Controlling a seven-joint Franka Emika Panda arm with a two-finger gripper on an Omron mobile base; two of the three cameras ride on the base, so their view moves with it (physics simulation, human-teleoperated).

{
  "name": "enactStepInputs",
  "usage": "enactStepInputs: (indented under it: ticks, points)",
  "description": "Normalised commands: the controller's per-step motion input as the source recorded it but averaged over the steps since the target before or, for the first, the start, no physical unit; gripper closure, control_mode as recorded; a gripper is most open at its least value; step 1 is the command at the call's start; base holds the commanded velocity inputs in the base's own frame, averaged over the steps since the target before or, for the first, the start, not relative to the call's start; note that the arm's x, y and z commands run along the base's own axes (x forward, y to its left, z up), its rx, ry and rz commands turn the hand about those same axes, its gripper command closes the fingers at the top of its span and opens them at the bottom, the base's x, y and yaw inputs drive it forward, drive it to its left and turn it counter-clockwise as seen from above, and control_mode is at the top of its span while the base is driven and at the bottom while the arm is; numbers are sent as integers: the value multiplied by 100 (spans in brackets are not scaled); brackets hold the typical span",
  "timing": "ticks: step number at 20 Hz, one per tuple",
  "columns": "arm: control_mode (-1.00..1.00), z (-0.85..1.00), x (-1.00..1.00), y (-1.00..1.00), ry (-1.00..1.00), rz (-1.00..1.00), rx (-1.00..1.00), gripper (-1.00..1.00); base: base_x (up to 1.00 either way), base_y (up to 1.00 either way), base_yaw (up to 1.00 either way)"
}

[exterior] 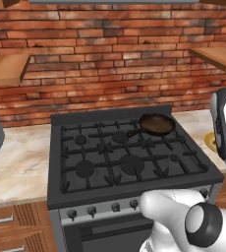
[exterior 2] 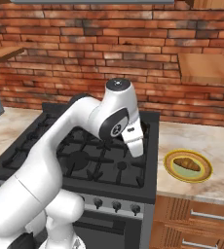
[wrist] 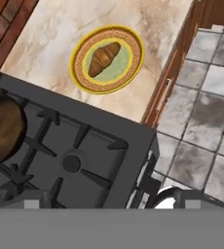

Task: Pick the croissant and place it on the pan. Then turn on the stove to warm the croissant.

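Pincer state could not be told: in the right base view the white arm point(exterior 2: 80, 141) bent over the stove point(exterior 2: 84, 160) with its hand pointing down above the front right part of the grates, yet the fingertips were lost against the dark iron, and the hand view did not show them clearly either. Nothing could be seen held.

Below the hand, the hand view looked down on the stove's front right corner point(wrist: 123, 160), one round burner point(wrist: 71, 163) among the grate bars, and the brownish inside of the pan point(wrist: 4, 129) at the left edge. Past the stove's edge lay the marble counter point(wrist: 148, 19), and on it the yellow-green plate point(wrist: 80, 73) carrying the croissant point(wrist: 104, 58), which lay slanted across the plate's middle. Beyond the counter edge were wooden drawer fronts point(wrist: 179, 63) and grey floor tiles point(wrist: 206, 121).

From the left base view, the pan point(exterior: 156, 124) sat on the rear right burner, its short handle pointing toward the stove's middle, well apart from the croissant point(exterior 2: 187, 165) on its plate point(exterior 2: 170, 168) to the right. Small knobs point(exterior: 91, 210) lined the silver front. Red brick wall point(exterior: 110, 54) rose behind.
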Motion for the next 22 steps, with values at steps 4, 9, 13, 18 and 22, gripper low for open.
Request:
enactStepInputs:
  ticks: [4,9,13,18,22]
  points:
    - [-100,-6,0,-31,0,-14,7,-100,0,0,0]
    - [-100,-17,0,-29,0,-13,4,-100,0,0,0]
    - [-100,-27,0,-20,0,-14,2,-100,0,0,0]
    - [-100,-33,0,-16,1,-14,0,-100,0,0,0]
    - [-100,-31,6,-15,1,-14,0,-100,0,0,0]
